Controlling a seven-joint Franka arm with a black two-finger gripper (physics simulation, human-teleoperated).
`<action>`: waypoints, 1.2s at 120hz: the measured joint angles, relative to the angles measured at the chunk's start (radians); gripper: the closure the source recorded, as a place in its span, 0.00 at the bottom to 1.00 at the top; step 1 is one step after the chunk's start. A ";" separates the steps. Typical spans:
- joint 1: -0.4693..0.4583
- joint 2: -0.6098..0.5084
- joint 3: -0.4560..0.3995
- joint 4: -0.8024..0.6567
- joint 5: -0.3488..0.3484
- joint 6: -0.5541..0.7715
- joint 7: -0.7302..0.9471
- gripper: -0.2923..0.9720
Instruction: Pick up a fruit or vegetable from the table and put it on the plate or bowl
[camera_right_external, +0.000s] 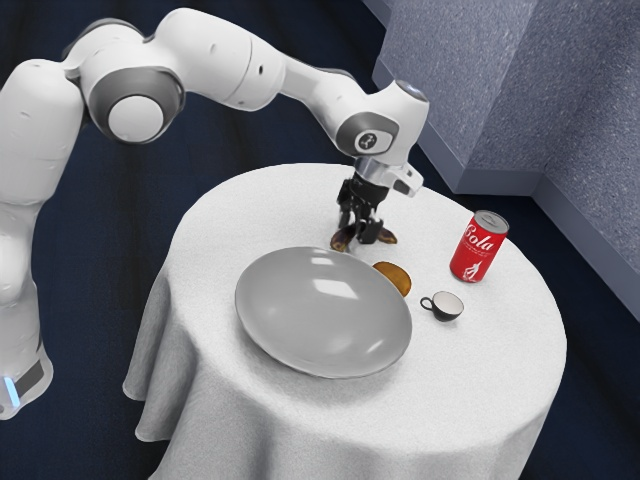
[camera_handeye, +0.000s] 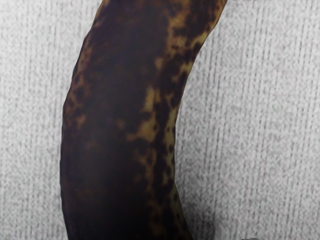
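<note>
Round table (camera_right_external: 480, 400) under a white cloth, on a dark blue floor, with a grey-blue wall (camera_right_external: 520, 80) behind.

- Banana (camera_right_external: 386, 238): overripe, nearly black with yellow flecks, lying on the cloth directly under the hand. Seen close in the wrist view (camera_handeye: 125, 130).
- Gripper (camera_right_external: 361, 232): black, pointing straight down, low over the banana's middle. Whether it grips the banana or stands free cannot be told.
- Plate (camera_right_external: 300, 320): large, grey, shallow, just beside the hand, toward the camera.
- Brown round item (camera_right_external: 394, 276): at the plate's rim, near the hand.
- Cup (camera_right_external: 443, 304): small, dark inside, to the right of the brown item.
- Cola can (camera_right_external: 479, 247): red, upright, well apart from the hand.
</note>
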 joint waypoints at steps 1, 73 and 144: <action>0.000 0.000 0.000 0.000 0.000 0.000 0.000 0.49; -0.011 -0.078 0.016 0.036 0.066 -0.015 -0.001 0.64; -0.106 -0.371 -0.307 -0.296 0.103 -0.079 -0.109 0.61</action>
